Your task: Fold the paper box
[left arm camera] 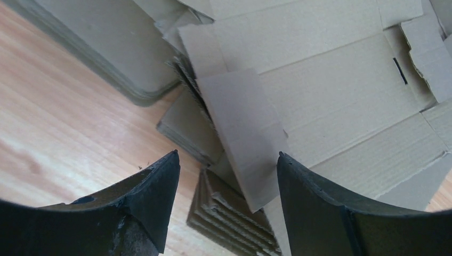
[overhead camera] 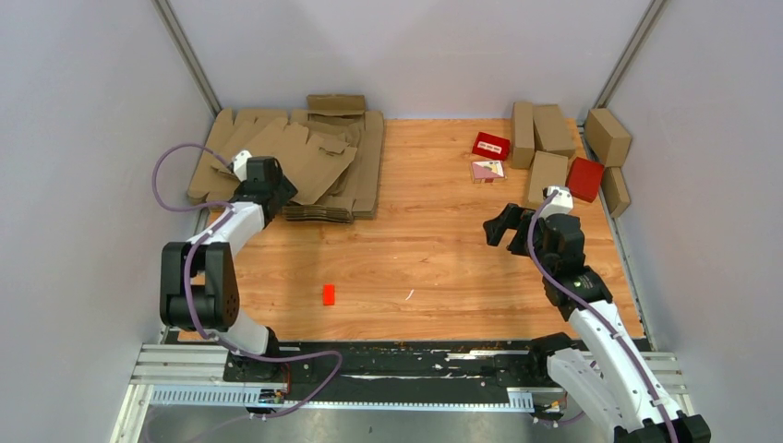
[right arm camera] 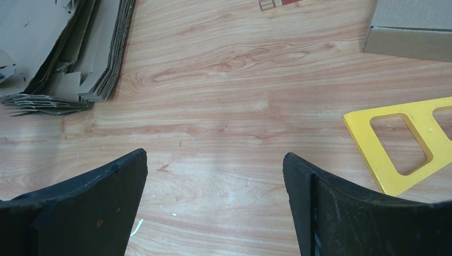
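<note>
Where the wooden table [overhead camera: 434, 249] reaches its far left corner, a heap of flat cardboard blanks [overhead camera: 362, 185] lies, the paper box [overhead camera: 314, 152] topmost. The left gripper [left arm camera: 228, 160] hangs over one flap, jaws apart, clamping nothing. The right gripper [right arm camera: 215, 160], jaws wide, hovers above the tabletop's right side.

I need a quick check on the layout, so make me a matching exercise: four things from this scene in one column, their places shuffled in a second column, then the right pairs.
Things
1. flat cardboard sheets
2. folded brown cartons
3. small red block
4. left gripper

Places
A. far right corner of the table
B. over the near edge of the cardboard pile
C. piled at the far left
D. alone on bare wood, near the front, left of centre

Pairs: 1-C, 2-A, 3-D, 4-B
</note>
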`<state>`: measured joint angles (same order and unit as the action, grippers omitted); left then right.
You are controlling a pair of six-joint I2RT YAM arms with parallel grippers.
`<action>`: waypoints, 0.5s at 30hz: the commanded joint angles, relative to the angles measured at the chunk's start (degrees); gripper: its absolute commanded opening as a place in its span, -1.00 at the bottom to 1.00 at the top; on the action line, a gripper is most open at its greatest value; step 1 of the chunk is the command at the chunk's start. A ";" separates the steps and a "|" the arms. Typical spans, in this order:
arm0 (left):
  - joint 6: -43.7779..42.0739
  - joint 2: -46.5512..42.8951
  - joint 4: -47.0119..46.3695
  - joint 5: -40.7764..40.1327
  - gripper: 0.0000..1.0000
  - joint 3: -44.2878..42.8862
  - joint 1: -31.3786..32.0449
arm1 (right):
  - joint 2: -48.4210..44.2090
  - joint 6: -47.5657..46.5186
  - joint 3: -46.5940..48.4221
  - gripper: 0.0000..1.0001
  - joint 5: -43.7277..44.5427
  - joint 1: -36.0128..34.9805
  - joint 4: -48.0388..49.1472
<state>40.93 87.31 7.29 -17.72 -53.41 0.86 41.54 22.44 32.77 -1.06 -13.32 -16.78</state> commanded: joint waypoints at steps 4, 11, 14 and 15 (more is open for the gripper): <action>2.61 2.16 -6.84 3.95 0.18 -1.29 0.10 | -0.24 0.17 0.90 0.95 -0.85 -0.12 2.81; 0.32 -3.94 -6.98 0.21 -0.26 0.82 0.10 | 0.08 0.09 0.87 0.94 -1.51 -0.12 3.08; 0.51 -5.03 -9.41 2.78 -0.70 2.05 0.11 | 0.28 -0.11 0.91 0.94 -2.23 -0.13 3.13; 0.51 -5.01 -9.20 4.14 -0.77 1.82 0.14 | 0.37 -0.24 1.15 0.94 -2.49 -0.13 2.83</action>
<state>41.76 84.95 1.91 -15.44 -52.07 1.02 41.60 22.41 32.77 -1.93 -13.32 -16.40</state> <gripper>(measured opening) 0.185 0.972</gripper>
